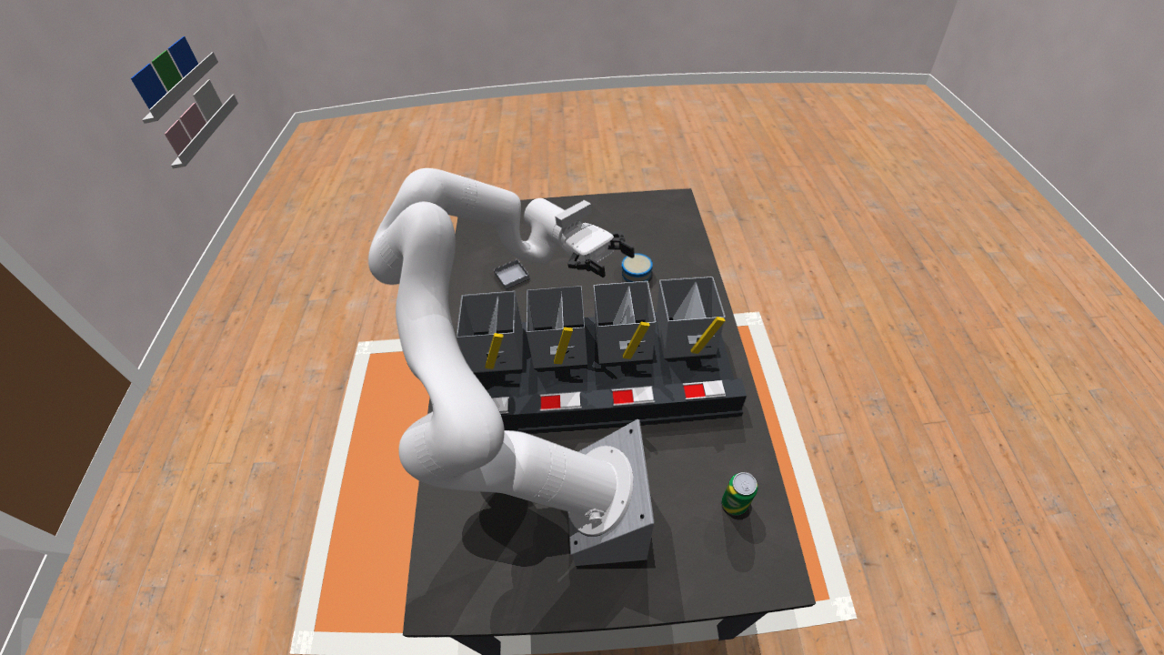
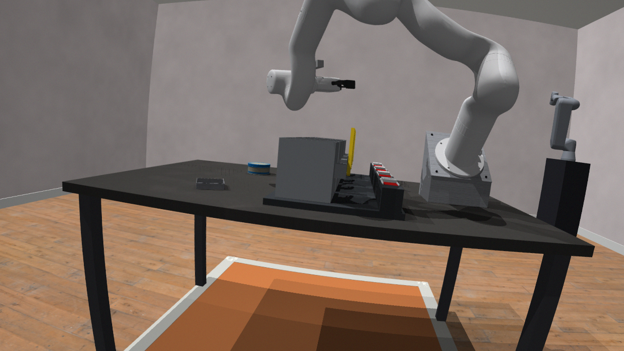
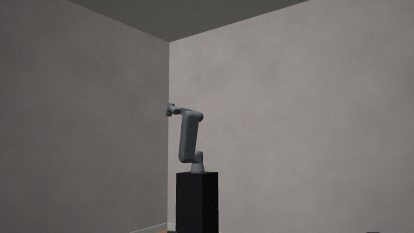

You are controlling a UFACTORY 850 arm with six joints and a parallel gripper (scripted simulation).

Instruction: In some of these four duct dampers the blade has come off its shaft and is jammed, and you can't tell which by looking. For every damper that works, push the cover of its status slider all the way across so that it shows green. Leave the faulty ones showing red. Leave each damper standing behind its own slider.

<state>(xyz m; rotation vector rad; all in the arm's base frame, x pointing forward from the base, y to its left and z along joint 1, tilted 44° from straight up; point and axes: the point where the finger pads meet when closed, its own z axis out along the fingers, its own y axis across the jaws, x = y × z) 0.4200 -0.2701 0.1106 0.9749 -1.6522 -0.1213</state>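
Observation:
Four grey duct dampers stand in a row on a dark base on the black table: the first [image 1: 486,316], second [image 1: 554,311], third [image 1: 623,307] and fourth [image 1: 691,304]. Each has a yellow lever on its front, such as the one on the first damper [image 1: 494,350]. In front of them lies a row of status sliders. Three sliders [image 1: 559,399] [image 1: 632,395] [image 1: 705,389] show red; the leftmost slider [image 1: 499,403] is mostly hidden by my arm. My gripper [image 1: 604,251] is open and empty. It hangs high above the table behind the dampers, pointing sideways; it also shows in the side view [image 2: 347,83].
A small grey tray [image 1: 510,273] and a round blue tin [image 1: 637,265] lie behind the dampers. A green can [image 1: 738,494] stands near the table's front right. My arm's base block [image 1: 612,497] stands in front of the sliders. A second small arm on a black pedestal [image 2: 562,130] stands well away from the table.

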